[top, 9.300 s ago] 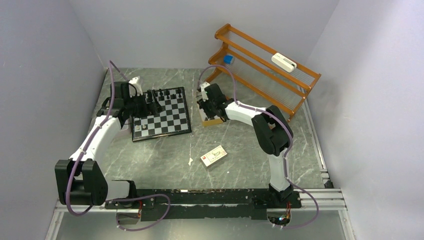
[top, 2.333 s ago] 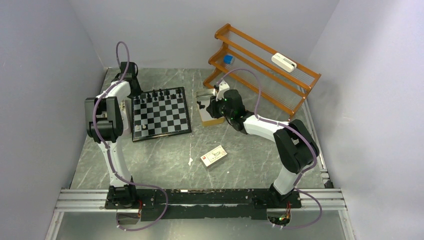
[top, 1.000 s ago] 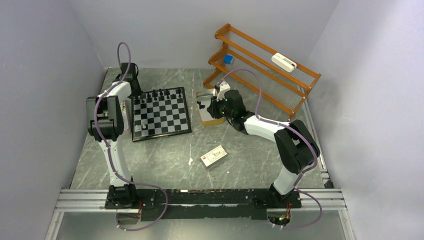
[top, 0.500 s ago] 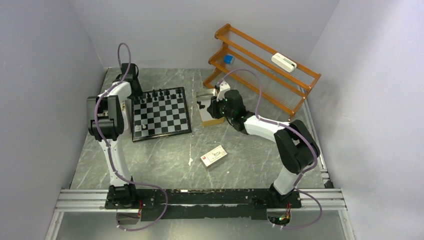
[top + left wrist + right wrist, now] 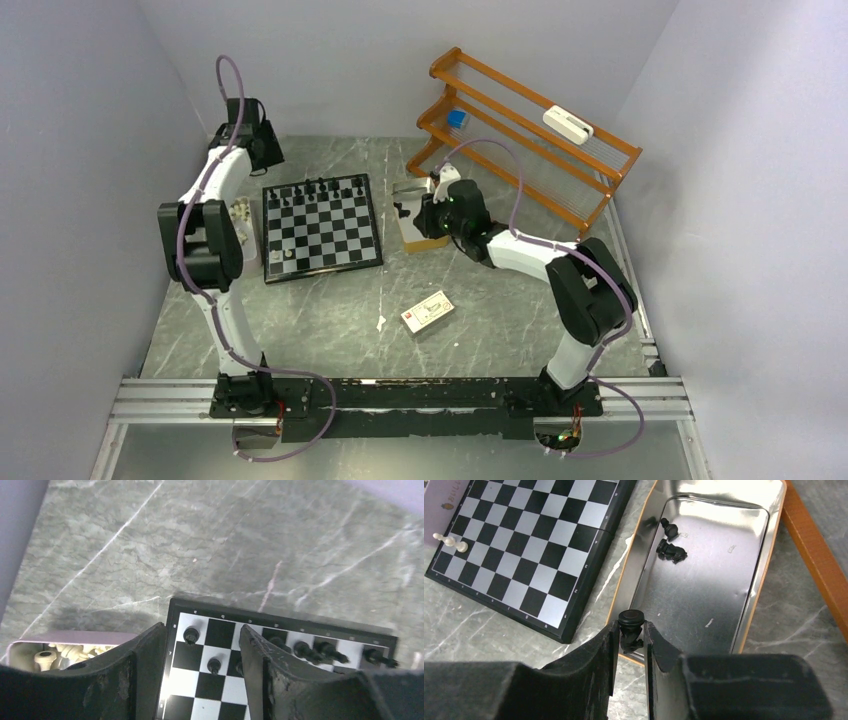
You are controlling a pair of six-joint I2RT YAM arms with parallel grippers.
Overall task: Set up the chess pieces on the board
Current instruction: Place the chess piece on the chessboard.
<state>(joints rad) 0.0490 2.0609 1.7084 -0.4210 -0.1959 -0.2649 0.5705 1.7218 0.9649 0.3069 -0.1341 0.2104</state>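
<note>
A black piece (image 5: 630, 624) is clenched in the right jaws, the tin (image 5: 714, 580) below, seemingly for transfer to the board (image 5: 524, 545) seen beneath the released, empty left jaws.

- The top camera sat high above and behind the arm bases, tilted down over the whole table (image 5: 330, 320). The board (image 5: 322, 228) lay at 9 o'clock of centre.
- The left wrist camera looked down past the left fingers (image 5: 147, 680), near the far edge of the board (image 5: 210, 635), with bare table toward 12 o'clock.
- The right wrist camera hung closer, looking steeply down past the right fingers (image 5: 594, 665) and their black piece (image 5: 630, 625). The tin (image 5: 704, 580) was at 1 o'clock and the board (image 5: 524, 545) at 10 o'clock.
- All three views shared the board.
</note>
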